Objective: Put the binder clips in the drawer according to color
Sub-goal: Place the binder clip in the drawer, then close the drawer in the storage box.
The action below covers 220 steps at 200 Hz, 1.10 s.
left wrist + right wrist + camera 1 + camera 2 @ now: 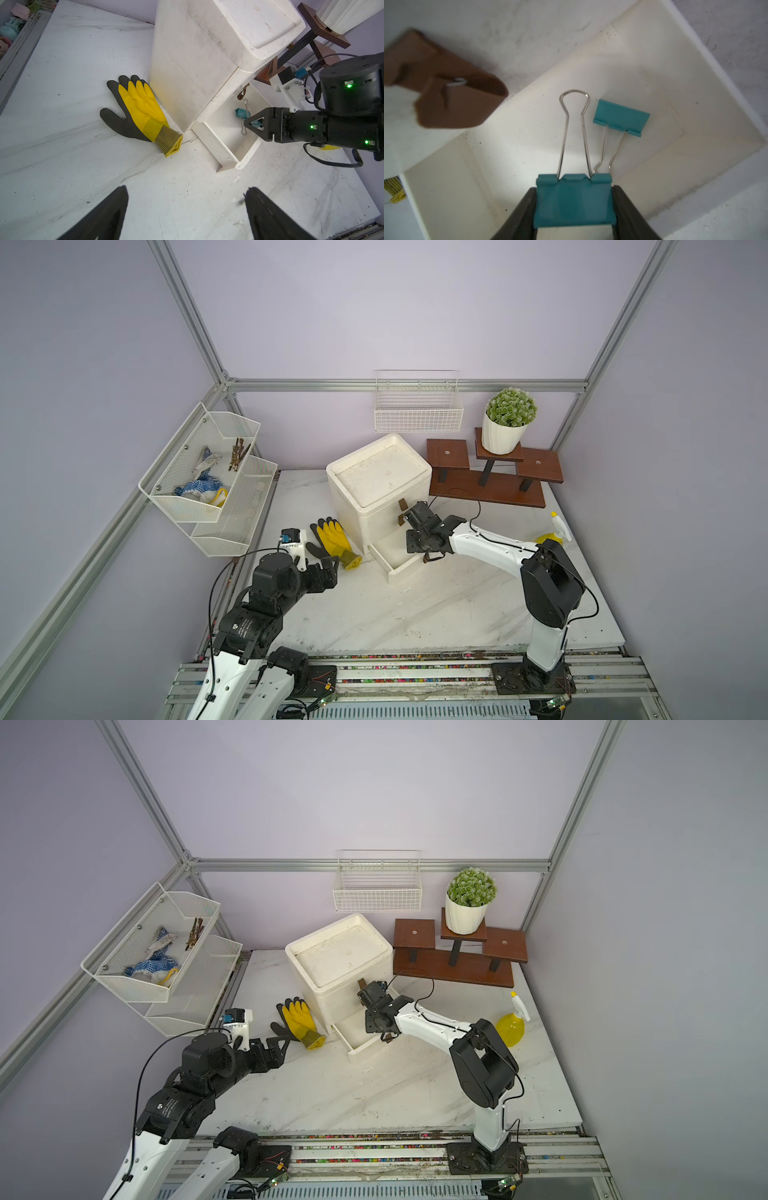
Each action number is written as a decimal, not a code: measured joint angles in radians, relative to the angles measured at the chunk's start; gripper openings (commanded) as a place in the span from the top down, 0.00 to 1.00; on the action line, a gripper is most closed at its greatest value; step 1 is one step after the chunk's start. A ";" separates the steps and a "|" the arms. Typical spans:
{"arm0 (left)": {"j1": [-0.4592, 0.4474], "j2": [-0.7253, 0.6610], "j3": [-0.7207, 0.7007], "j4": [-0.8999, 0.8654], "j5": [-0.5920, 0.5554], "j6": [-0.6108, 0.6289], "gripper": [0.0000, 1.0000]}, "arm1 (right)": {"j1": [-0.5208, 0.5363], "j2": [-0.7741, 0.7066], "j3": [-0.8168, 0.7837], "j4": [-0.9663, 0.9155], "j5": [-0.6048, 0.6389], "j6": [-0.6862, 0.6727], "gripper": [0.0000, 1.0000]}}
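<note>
While poised over the open bottom drawer [654, 83], clamps a teal clip [573, 203] in the right gripper [574, 189] above a second clip [620, 117]; holds the left gripper [186, 189] apart.

You're facing a robot lab cell: an aluminium frame [407, 385] borders plain lilac panels [395, 302], a left arm [249, 626] and right arm [490, 547] are mounted on 1 slotted rail [415, 674] along the front edge of the worktop [415, 614], and a potted plant [509, 418] stands by its back edge.

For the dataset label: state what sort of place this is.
Probably a robot lab test cell: a panelled aluminium frame, two robot arms bolted down, and staged props like the drawer chest and potted plant.
</note>
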 measured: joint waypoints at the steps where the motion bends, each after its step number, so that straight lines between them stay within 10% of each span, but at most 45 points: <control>1: 0.000 0.000 0.000 0.000 0.000 0.000 0.08 | 0.000 0.000 0.000 0.000 0.000 -0.002 0.69; 58: 0.000 0.002 0.000 0.000 0.000 0.000 0.08 | 0.011 0.047 0.029 0.011 0.027 -0.054 0.25; 95: 0.000 0.002 0.000 0.000 0.000 0.000 0.08 | 0.023 -0.006 -0.009 0.024 0.057 -0.074 0.13; 159: 0.000 0.002 0.000 0.000 0.000 0.000 0.08 | 0.006 -0.479 -0.539 0.405 0.031 -0.103 0.66; 220: 0.000 0.005 0.000 0.000 0.000 0.000 0.08 | -0.060 -0.387 -0.706 0.629 -0.127 -0.096 0.69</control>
